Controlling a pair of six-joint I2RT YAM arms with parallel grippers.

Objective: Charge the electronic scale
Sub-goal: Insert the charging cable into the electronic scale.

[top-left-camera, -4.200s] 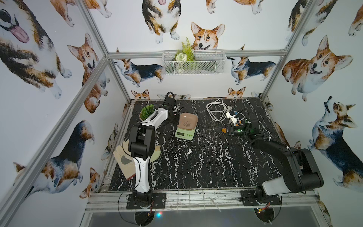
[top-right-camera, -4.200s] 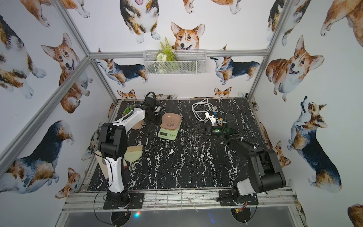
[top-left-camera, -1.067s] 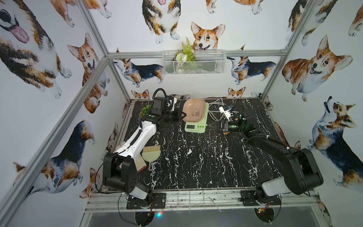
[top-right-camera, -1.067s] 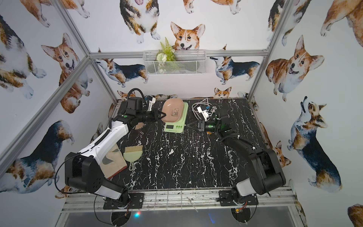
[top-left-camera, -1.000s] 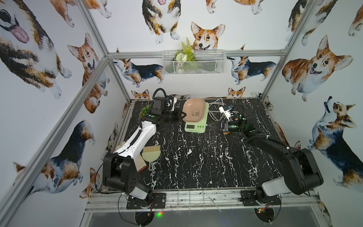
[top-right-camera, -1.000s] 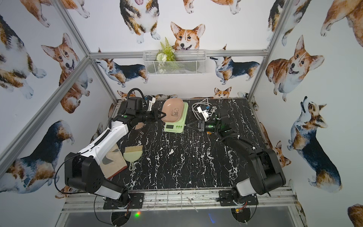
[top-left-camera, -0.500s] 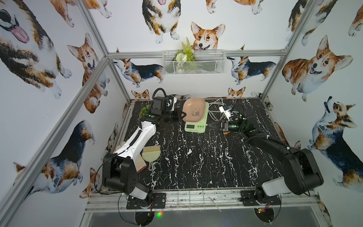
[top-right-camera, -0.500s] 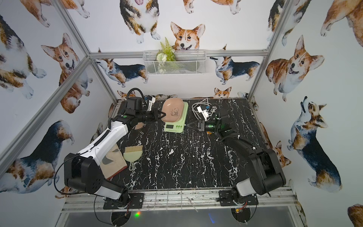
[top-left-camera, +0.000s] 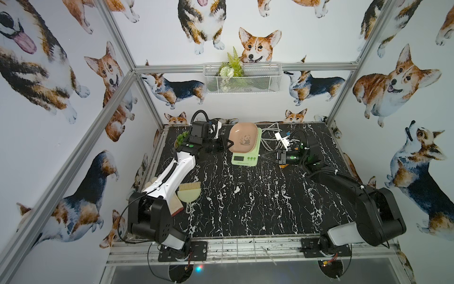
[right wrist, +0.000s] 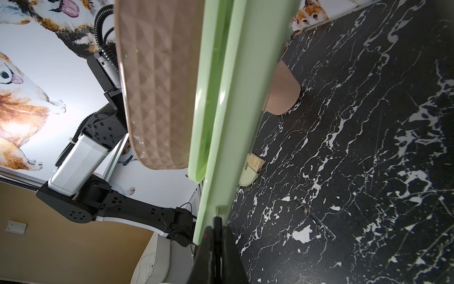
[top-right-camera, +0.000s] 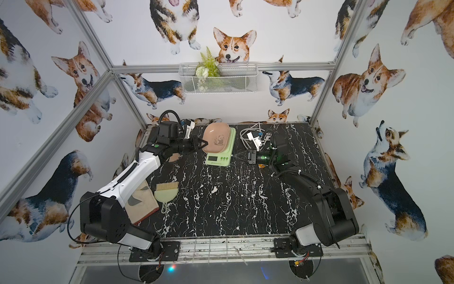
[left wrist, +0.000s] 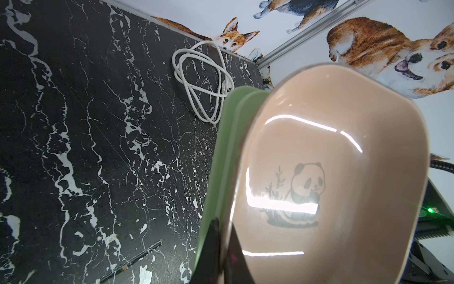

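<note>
The electronic scale (top-left-camera: pixel 245 160) (top-right-camera: pixel 218 159), pale green with a pinkish panda tray (top-left-camera: pixel 244 140) (top-right-camera: pixel 216 141), is held up above the back middle of the black marble table (top-left-camera: pixel 245 201). My left gripper (top-left-camera: pixel 229 143) (top-right-camera: pixel 205 143) (left wrist: pixel 224 236) is shut on the tray's left rim. From the other side my right gripper (top-left-camera: pixel 264 156) (top-right-camera: pixel 235 155) (right wrist: pixel 216 228) is shut on a black charging plug (right wrist: pixel 216 221). The plug's metal tip touches the scale's green side (right wrist: pixel 221 147). The scale's socket is hidden from me.
A coiled white cable (top-left-camera: pixel 270 137) (left wrist: pixel 201 81) and a white adapter (top-left-camera: pixel 282 136) lie behind the right gripper. A small brush with dustpan (top-left-camera: pixel 189 194), a work glove, a tan coaster (top-right-camera: pixel 174 157) and a plant (top-left-camera: pixel 181 139) sit along the left side.
Compared with several seconds ago, the scale is held up farther back and to the right, my left arm has drawn its elbow back, and my right gripper has come to the scale's side. Nothing moved in the last second.
</note>
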